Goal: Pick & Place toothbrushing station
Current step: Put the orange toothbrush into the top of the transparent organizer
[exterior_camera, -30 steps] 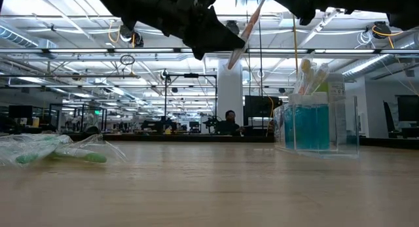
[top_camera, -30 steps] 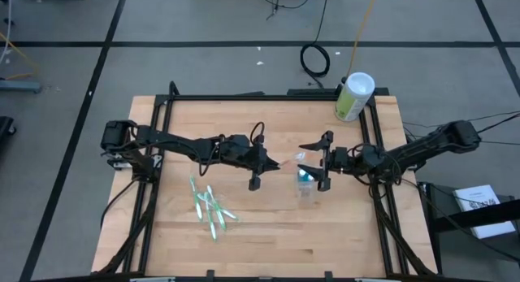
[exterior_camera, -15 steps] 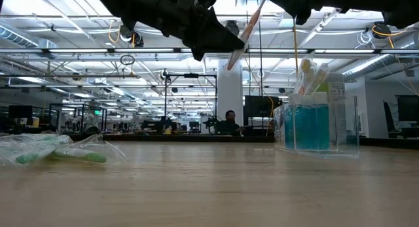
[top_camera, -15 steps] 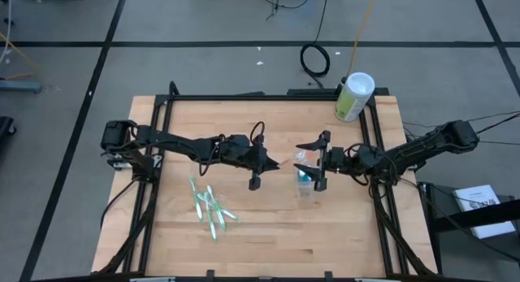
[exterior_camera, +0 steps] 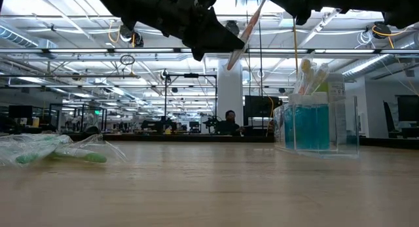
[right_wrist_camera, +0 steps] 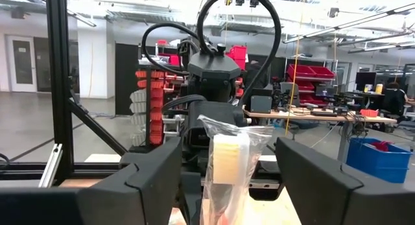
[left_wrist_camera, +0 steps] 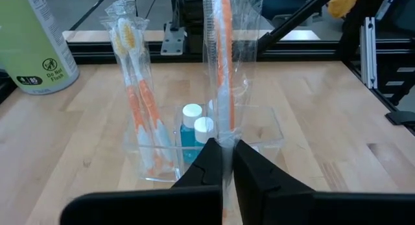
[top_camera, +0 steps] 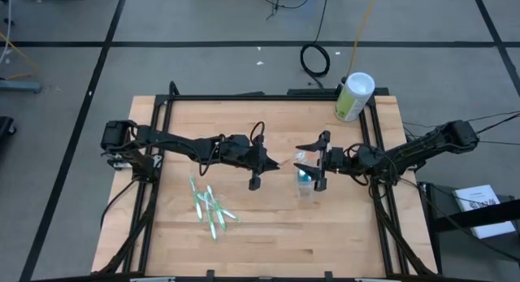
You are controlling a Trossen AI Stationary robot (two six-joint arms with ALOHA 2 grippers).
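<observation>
Fingers of left gripper [left_wrist_camera: 222, 161] pinched on a wrapped orange toothbrush [left_wrist_camera: 223, 63], raised above the clear cup [left_wrist_camera: 266, 131] mid-table. Right gripper [right_wrist_camera: 227, 179] spread wide either side of the brush head; contact apparently none. Spare wrapped brushes [top_camera: 211, 209] lie in a loose pile.

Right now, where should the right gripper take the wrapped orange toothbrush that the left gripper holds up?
Probably at the bristle head: the wrapped orange toothbrush stands nearly upright, pinched low on its handle by the left gripper, so the upper end is free. The right gripper already faces it with open fingers on either side; closing level onto the head looks best.
</observation>
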